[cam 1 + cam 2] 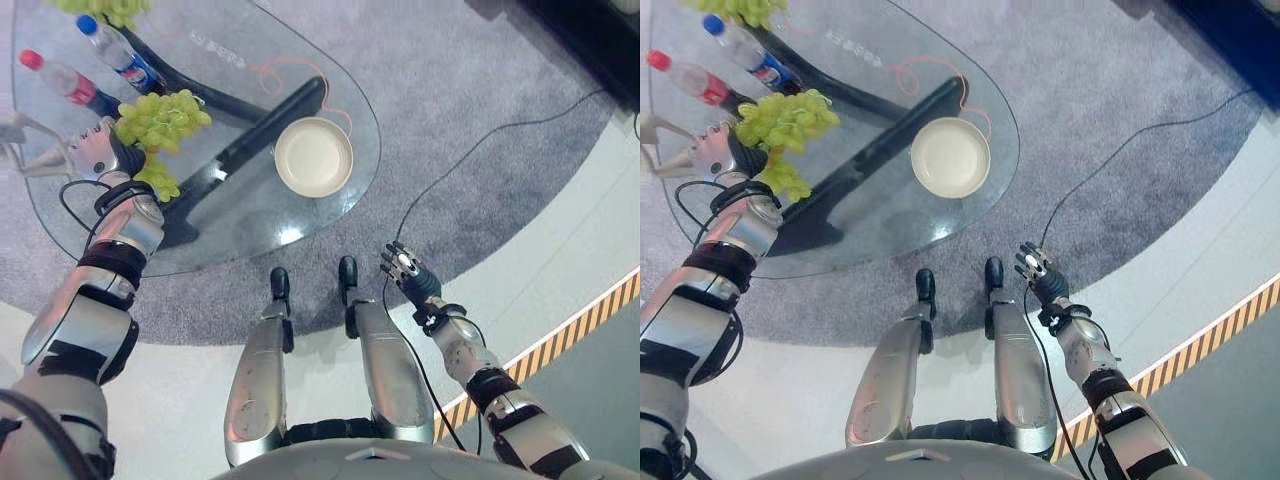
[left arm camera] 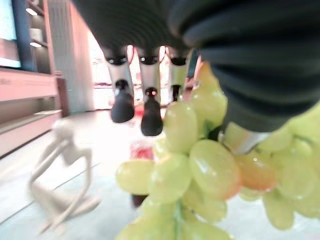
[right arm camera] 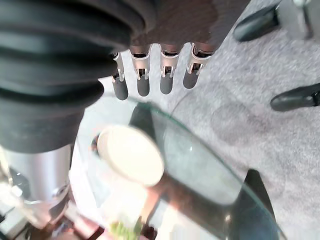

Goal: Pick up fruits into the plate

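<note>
Holding the bunch of green grapes [image 1: 160, 120] in the air above the counter [image 1: 245, 215], your left hand [image 1: 100, 150] has its thumb and fingers closed on the top of the bunch, while the grapes hang loose under it, well apart from the plate [image 1: 313, 156]. Your right hand [image 1: 408, 270] hangs low beside the counter with relaxed, spread fingers. I think a fast swing toward the plate could shake grapes off, or brush the two bottles [image 1: 95, 65] standing near the bunch.
</note>
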Robot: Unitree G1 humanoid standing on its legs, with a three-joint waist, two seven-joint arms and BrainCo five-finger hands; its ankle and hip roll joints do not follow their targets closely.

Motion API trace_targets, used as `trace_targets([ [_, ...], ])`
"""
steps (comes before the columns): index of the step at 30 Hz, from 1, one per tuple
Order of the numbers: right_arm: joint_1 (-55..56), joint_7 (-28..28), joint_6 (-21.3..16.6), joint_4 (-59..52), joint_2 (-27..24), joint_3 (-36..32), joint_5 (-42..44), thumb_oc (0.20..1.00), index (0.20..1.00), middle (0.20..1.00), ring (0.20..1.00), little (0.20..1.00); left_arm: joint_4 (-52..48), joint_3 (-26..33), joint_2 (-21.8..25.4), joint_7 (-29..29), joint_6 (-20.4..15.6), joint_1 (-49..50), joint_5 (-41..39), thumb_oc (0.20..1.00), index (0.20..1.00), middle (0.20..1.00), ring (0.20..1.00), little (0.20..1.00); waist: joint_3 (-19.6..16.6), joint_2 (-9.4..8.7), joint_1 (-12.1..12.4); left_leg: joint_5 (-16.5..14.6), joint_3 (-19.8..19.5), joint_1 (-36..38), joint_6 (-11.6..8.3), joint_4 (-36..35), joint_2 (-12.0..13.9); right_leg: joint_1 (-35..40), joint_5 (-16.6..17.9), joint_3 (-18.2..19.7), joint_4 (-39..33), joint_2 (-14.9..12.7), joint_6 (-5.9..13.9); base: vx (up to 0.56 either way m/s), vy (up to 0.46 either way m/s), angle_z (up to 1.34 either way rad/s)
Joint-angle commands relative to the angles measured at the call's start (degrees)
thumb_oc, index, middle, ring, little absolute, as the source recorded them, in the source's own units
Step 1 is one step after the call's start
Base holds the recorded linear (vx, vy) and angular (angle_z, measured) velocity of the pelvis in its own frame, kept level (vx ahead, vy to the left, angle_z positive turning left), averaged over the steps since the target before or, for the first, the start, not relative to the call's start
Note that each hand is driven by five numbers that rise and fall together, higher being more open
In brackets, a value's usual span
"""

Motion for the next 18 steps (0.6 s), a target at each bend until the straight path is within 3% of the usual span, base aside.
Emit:
trace_targets([
  [1, 5.66, 0.15, -0.52, -6.80, -1.21, -3.54, -0.06, 1.000, 1.000, 1.000, 1.000, 1.000, -6.08, 4.27, 2.96, -1.25, -3.57, 3.78, 6.30, 0.200, 0.200, 0.200, 0.200, 0.200, -6.24, 4.52, 0.56, -4.76, -1.92, 3.39, 1.08, -2.59, -3.11, 2.67, -5.97, -2.06, 1.99, 0.11, 1.99, 0.05, -0.026, 0.13],
  [3, 6.22, 0.49, -0.17, -8.20, -1.17, -3.89, 0.47, 1.000, 1.000, 1.000, 1.000, 1.000, -9.00, 4.64, 3.67, -2.21, -3.88, 5.28, 7.77, 0.200, 0.200, 0.200, 0.200, 0.200, -6.91, 4.54, 0.74, -4.95, -2.06, 4.58, 1.11, -3.07, -3.20, 4.11, -6.02, -2.39, 1.25, -0.16, 2.06, 0.05, -0.039, 0.11],
  [9, 9.09, 3.07, 5.75, -17.09, -0.45, -6.31, 2.65, 1.000, 1.000, 1.000, 1.000, 1.000, -23.21, 5.97, 6.37, -8.68, -8.18, 12.59, 18.71, 0.200, 0.200, 0.200, 0.200, 0.200, -12.24, 3.91, 1.98, -5.49, -2.83, 11.68, 1.03, -7.06, -3.34, 13.37, -5.22, -3.71, -5.35, -0.89, 2.76, 0.11, -0.092, 0.19],
  [14, 11.16, 6.87, 16.49, -23.15, -0.85, -8.55, 3.87, 1.000, 1.000, 1.000, 1.000, 1.000, -34.49, 6.76, 8.03, -15.34, -13.84, 17.58, 27.95, 0.200, 0.200, 0.200, 0.200, 0.200, -17.48, 2.86, 3.32, -6.05, -3.35, 16.48, 1.23, -9.35, -3.34, 19.10, -4.31, -4.90, -9.17, -1.41, 3.42, 0.13, -0.089, 0.19],
  [16, 12.21, 9.08, 23.95, -25.11, -1.88, -9.20, 5.35, 1.000, 1.000, 1.000, 1.000, 1.000, -38.09, 6.42, 9.20, -17.73, -17.21, 18.66, 29.84, 0.200, 0.200, 0.200, 0.200, 0.200, -19.68, 2.47, 3.71, -6.39, -3.43, 18.65, 1.31, -10.22, -3.26, 21.63, -3.91, -5.50, -10.80, -1.56, 3.68, 0.14, -0.069, 0.16],
  [17, 12.33, 9.37, 24.87, -25.48, -2.03, -9.29, 5.89, 1.000, 1.000, 1.000, 1.000, 1.000, -38.64, 6.37, 9.37, -18.07, -17.80, 18.79, 30.30, 0.200, 0.200, 0.200, 0.200, 0.200, -19.92, 2.43, 3.76, -6.43, -3.44, 18.97, 1.32, -10.38, -3.24, 21.99, -3.85, -5.59, -11.04, -1.58, 3.70, 0.08, -0.054, 0.13],
  [18, 12.53, 9.85, 28.24, -26.83, -2.33, -9.33, 7.53, 1.000, 1.000, 1.000, 1.000, 1.000, -40.19, 6.07, 9.63, -18.97, -18.62, 19.07, 31.00, 0.200, 0.200, 0.200, 0.200, 0.200, -20.60, 2.29, 3.91, -6.50, -3.42, 19.80, 1.32, -10.71, -3.15, 22.92, -3.70, -5.85, -11.59, -1.64, 3.78, 0.05, -0.042, 0.15],
])
